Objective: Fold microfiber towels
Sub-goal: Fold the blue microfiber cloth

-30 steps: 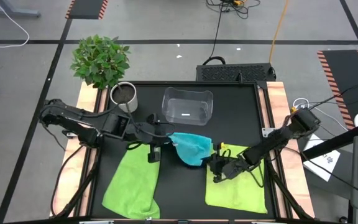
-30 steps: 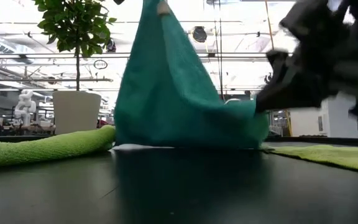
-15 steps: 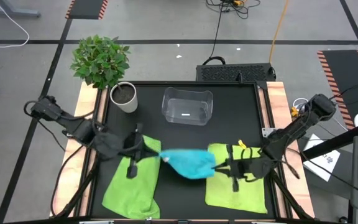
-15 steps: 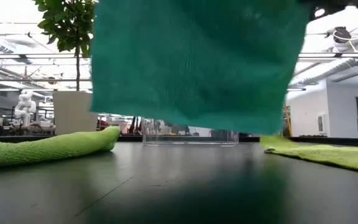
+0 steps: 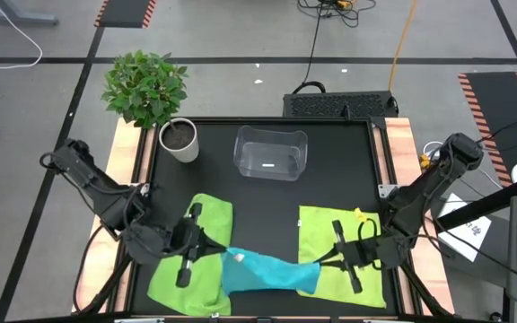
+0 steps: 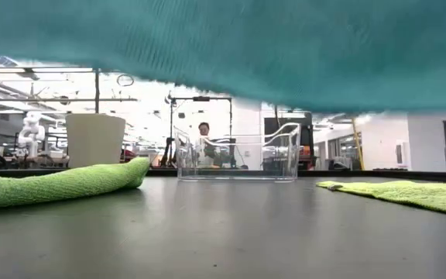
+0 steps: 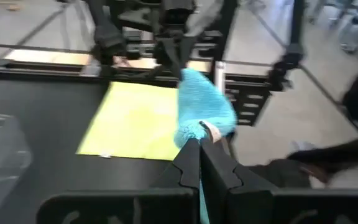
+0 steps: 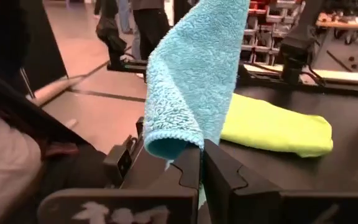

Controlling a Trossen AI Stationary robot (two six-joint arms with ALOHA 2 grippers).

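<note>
Two end effectors: left (image 5: 225, 254) and right (image 5: 317, 263) each clenched on your blue towel (image 5: 263, 272)
Change: towel now pulled taut, near surface (image 5: 267, 197) front edge
Next: lay flat, fold

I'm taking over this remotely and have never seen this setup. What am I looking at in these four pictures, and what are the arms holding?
Two dark robot arms work at a black table. One picture looks straight down from above, one looks level across the tabletop, and two come from cameras on each arm's wrist. The left gripper and the right gripper, both with fingers shut, each pinch one end of the turquoise towel, stretched between them above the table near its front edge; in the level view it hangs across the top. On the table lie two lime-green towels, the left green towel and the right green towel. Farther back stand a clear plastic bin and a potted plant.
</note>
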